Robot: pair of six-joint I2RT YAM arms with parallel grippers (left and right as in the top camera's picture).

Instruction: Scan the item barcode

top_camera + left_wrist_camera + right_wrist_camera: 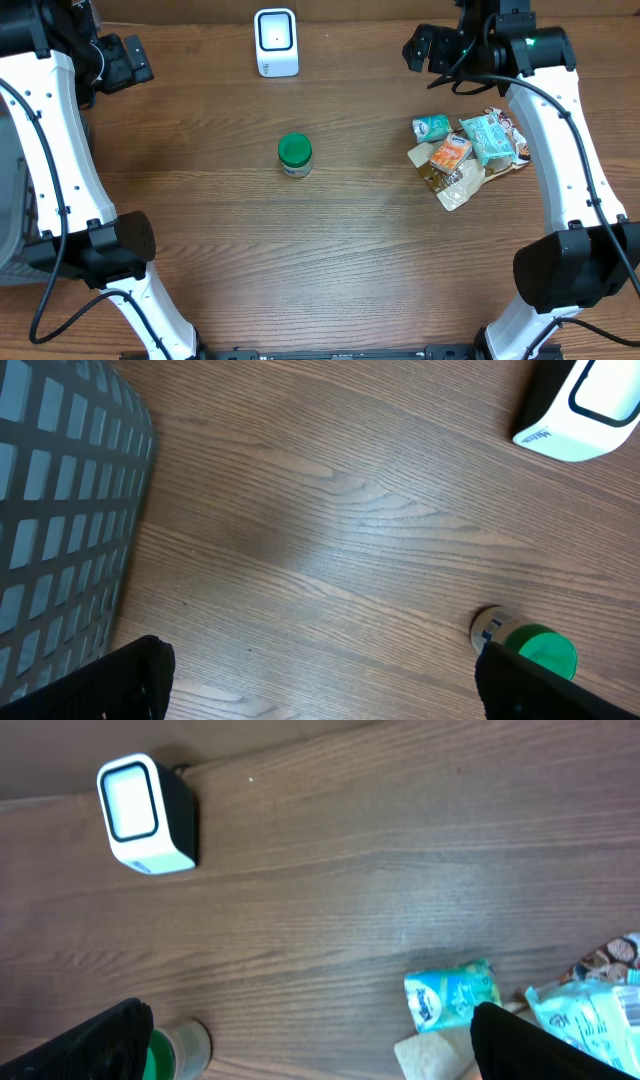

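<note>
A white barcode scanner (275,42) stands at the table's far middle, seen too in the left wrist view as scanner (585,405) and in the right wrist view as scanner (147,815). A small jar with a green lid (294,155) stands mid-table; jar (525,645) and jar (175,1050) show beside the fingers. A pile of snack packets (465,155) lies at the right, a teal packet (452,995) among them. My left gripper (125,62) (325,690) hangs open and empty at the far left. My right gripper (425,47) (310,1050) hangs open and empty at the far right, above the pile's far side.
A grey mesh basket (60,510) stands on the table's left side, its edge basket (12,200) showing in the overhead view. Bare wood lies between the jar and the scanner. Both arm bases sit at the near edge.
</note>
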